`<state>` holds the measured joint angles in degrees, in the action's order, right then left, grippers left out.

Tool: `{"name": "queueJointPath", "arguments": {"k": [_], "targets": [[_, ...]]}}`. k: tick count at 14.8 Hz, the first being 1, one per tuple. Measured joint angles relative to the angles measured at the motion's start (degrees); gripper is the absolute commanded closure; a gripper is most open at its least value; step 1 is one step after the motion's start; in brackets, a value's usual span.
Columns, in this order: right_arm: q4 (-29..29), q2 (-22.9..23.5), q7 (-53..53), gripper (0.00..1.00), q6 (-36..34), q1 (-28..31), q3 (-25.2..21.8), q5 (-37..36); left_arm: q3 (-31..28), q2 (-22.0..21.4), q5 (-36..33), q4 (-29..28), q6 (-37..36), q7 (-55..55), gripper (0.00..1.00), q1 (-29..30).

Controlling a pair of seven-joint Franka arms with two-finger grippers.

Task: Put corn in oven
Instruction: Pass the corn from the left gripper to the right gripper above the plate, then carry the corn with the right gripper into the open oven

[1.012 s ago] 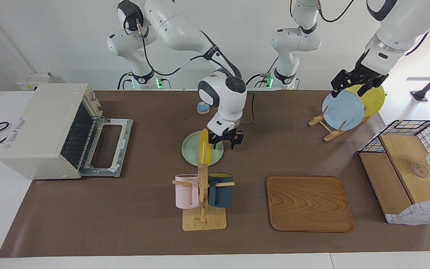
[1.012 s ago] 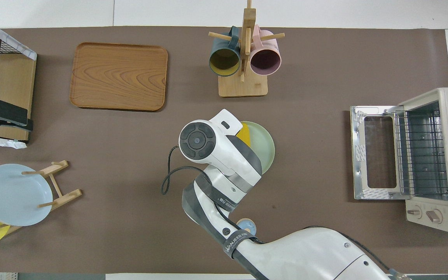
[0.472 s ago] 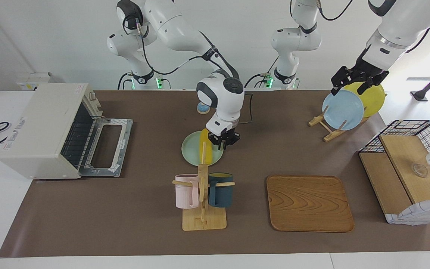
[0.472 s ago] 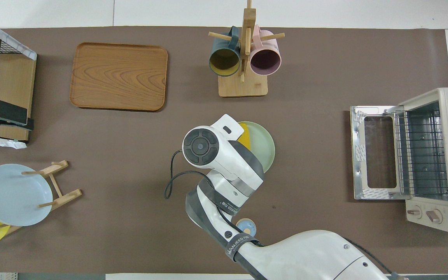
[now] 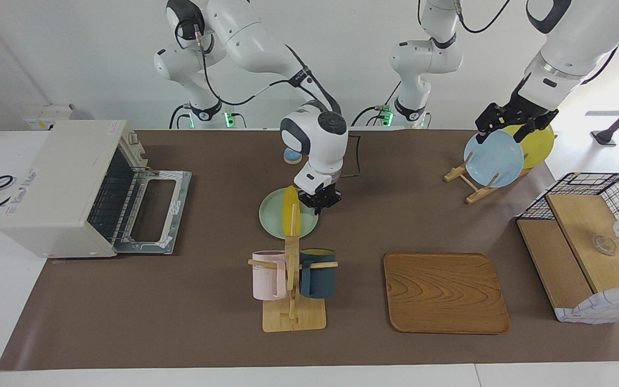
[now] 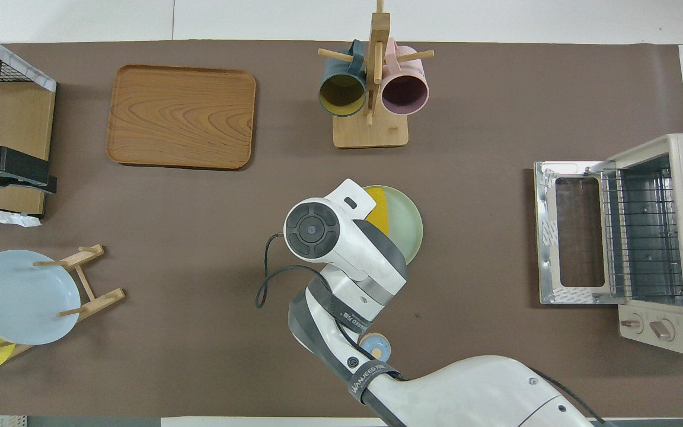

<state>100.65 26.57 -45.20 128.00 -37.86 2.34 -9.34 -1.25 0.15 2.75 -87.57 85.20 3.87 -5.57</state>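
Observation:
The yellow corn [image 5: 290, 210] lies on a pale green plate [image 5: 272, 221] in the middle of the table; it also shows in the overhead view [image 6: 379, 209], partly hidden under my right wrist. My right gripper [image 5: 317, 202] is low over the plate, close beside the corn on the side toward the left arm's end. The cream-white oven [image 5: 57, 183] stands at the right arm's end of the table with its door [image 5: 151, 210] folded down and the wire rack [image 6: 641, 237] showing. My left gripper [image 5: 513, 122] is open and empty over the wire-and-wood shelf.
A mug tree [image 5: 292, 269] with a pink and a dark blue mug stands just farther from the robots than the plate. A wooden tray [image 5: 444, 293], a dish rack with a blue plate [image 5: 495, 158] and a yellow plate [image 5: 540, 141], and a wire-and-wood shelf [image 5: 583, 242] are toward the left arm's end. A small round blue object [image 5: 292, 156] lies nearer the robots.
My right gripper has come down and toward the corn, and its spread has narrowed. The green plate and corn shifted slightly toward the oven. The left gripper moved only a little.

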Motion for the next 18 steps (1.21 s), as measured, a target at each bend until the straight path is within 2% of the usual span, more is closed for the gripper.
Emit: {"name": "queueJointPath", "arguments": {"k": [2,6,9,14,18], "targets": [[-1.28,-0.54,0.75,1.00,-3.49,0.02,-0.02,-0.44,0.03,0.19,-0.48,-1.23,2.00,-0.11,0.00,0.00],[-9.30,-1.19,7.06,1.00,-18.30,1.27,-0.35,-2.40,0.18,0.51,-2.36,-2.00,3.19,-2.78,0.00,-0.04],[-10.14,-3.30,11.00,1.00,-25.03,5.37,-0.65,-2.89,0.33,0.51,-2.61,-2.00,3.39,-3.27,0.00,-0.06],[-4.48,-9.04,14.58,1.00,-29.24,13.90,-0.83,-3.08,0.64,0.51,-2.60,-2.00,3.46,-3.27,0.00,-0.09],[2.40,-15.22,24.27,1.00,-30.81,23.52,-0.94,-3.11,0.63,0.47,-2.60,-2.00,3.43,-3.27,0.00,-0.06]]}}
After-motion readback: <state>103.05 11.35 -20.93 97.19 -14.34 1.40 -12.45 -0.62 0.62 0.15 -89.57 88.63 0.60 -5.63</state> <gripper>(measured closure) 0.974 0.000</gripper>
